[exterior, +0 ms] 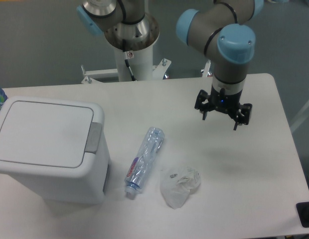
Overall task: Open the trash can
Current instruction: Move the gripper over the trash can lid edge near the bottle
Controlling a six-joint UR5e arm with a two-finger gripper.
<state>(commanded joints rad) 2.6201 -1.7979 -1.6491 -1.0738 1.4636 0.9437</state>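
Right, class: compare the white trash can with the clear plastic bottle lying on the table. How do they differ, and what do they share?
The trash can is opaque white and boxy; the bottle is clear and slim. The trash can is by far the bigger of the two. The trash can stands upright with its lid shut; the bottle lies on its side, cap toward the table's near edge. Both rest on the white table, untouched by the gripper.

Single fixed view, high, angled down toward the table (254, 164).

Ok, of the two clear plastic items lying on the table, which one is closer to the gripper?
The crumpled clear plastic wrapper, the shapeless one. The crushed bottle with the red label lies farther from the gripper, toward the trash can.
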